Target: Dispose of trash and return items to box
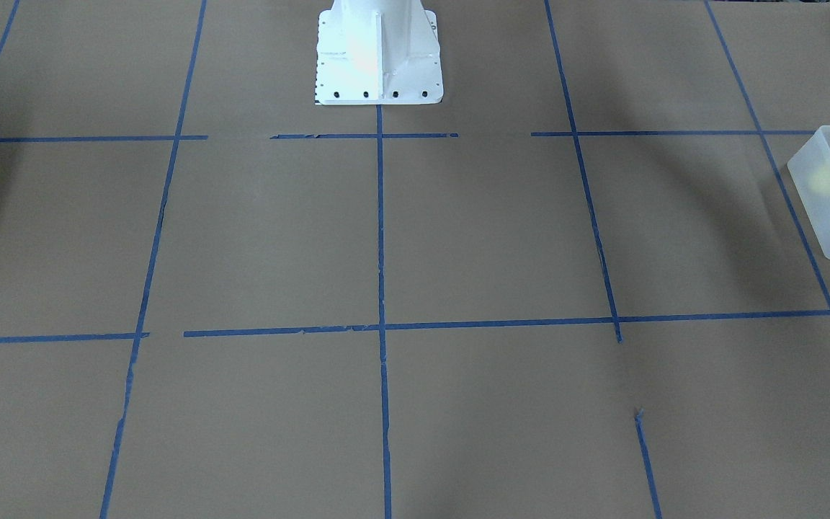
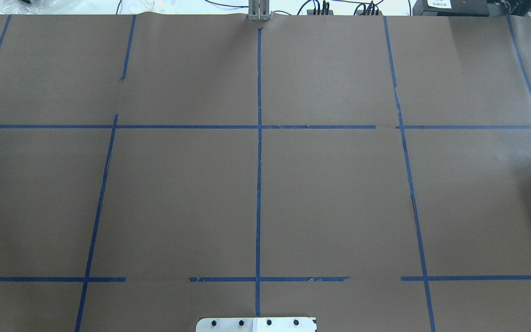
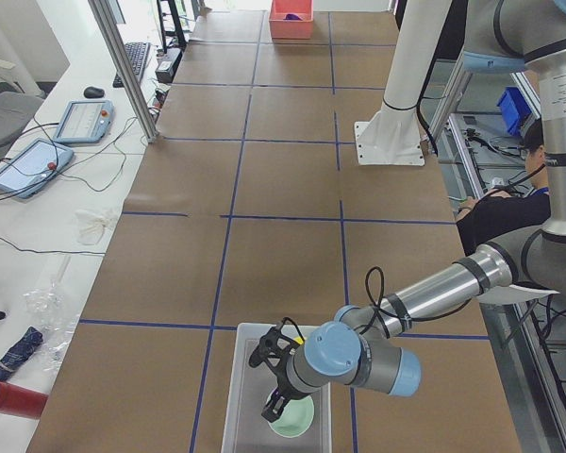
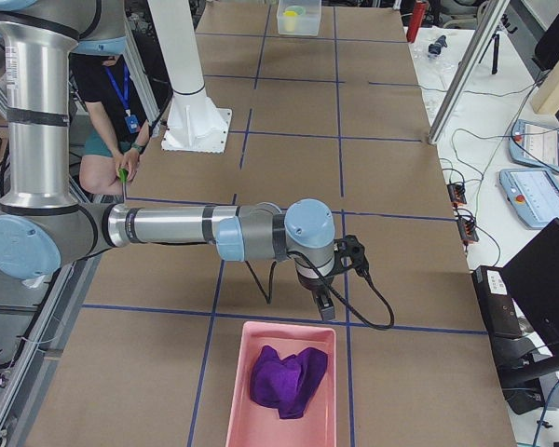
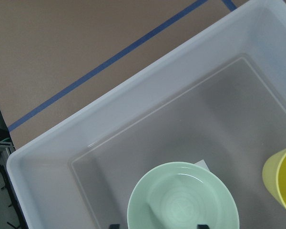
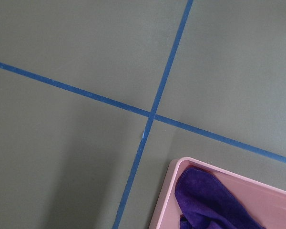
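Left claw (image 5: 157,226) hangs wide open, empty, over the mint-green bowl (image 5: 183,195) in the frosted bin (image 5: 133,101), yellow cup (image 5: 282,180) at three o'clock. Best rise straight up, clear of the walls. Far right claw (image 4: 324,305): open and empty.

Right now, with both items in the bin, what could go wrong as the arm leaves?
The left gripper hangs low over the bowl inside the bin; if it lifts off-line, a finger may catch the bowl's rim and drag it. The cup sits close beside the bowl, so a nudged bowl could knock it.
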